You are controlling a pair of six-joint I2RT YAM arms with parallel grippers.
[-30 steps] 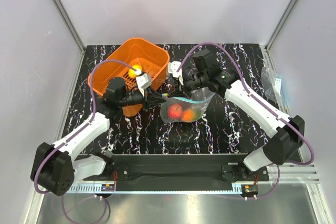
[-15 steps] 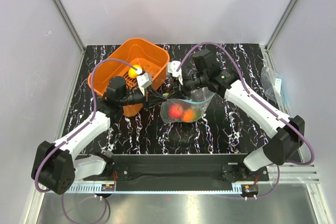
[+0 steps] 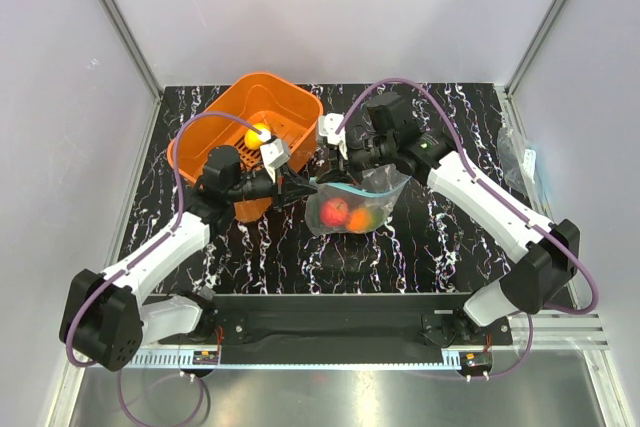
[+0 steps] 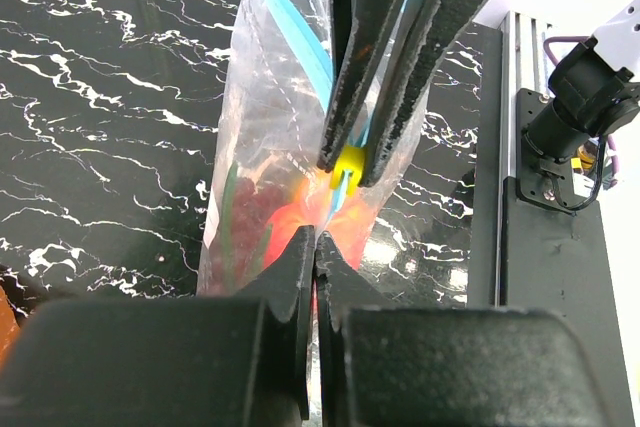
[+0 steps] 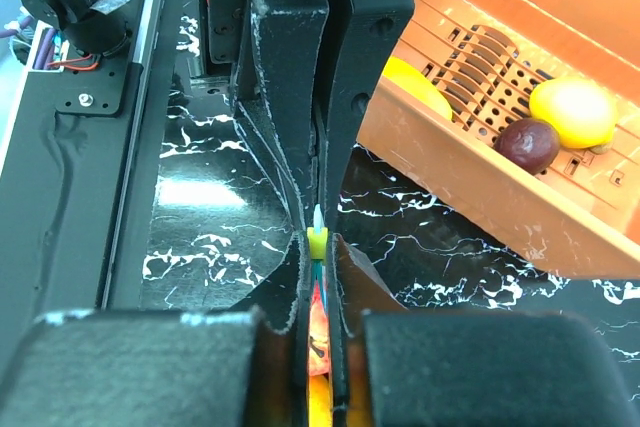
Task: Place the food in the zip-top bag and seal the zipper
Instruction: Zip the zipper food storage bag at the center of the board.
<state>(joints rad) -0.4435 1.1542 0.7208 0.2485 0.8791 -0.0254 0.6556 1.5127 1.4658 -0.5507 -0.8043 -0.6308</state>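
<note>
The clear zip-top bag [image 3: 352, 203] hangs over the black marbled table between both grippers. Food shows through it: a red apple [image 3: 335, 209], an orange mango [image 3: 361, 217] and green chive stalks [image 4: 229, 215]. My left gripper [image 3: 309, 185] [image 4: 315, 236] is shut on the bag's corner just below the zipper [image 4: 296, 39], a teal strip running away up the mouth. My right gripper [image 3: 329, 171] [image 5: 318, 243] faces it tip to tip, shut on the zipper's yellow slider [image 5: 318, 244] [image 4: 347, 163]. More food, a lemon [image 5: 572, 111] [image 3: 260, 133] and a dark grape [image 5: 528, 144], lies in the basket.
The orange slotted basket [image 3: 292, 97] stands at the back left, close behind the left gripper, and another yellow piece [image 5: 417, 87] shows over its rim. A spare clear bag [image 3: 520, 157] lies off the table's right edge. A black rail [image 3: 330, 309] runs along the near edge.
My right gripper has edged slightly left, closer to the left gripper. The bag, the food in it and the left arm have stayed where they were.
</note>
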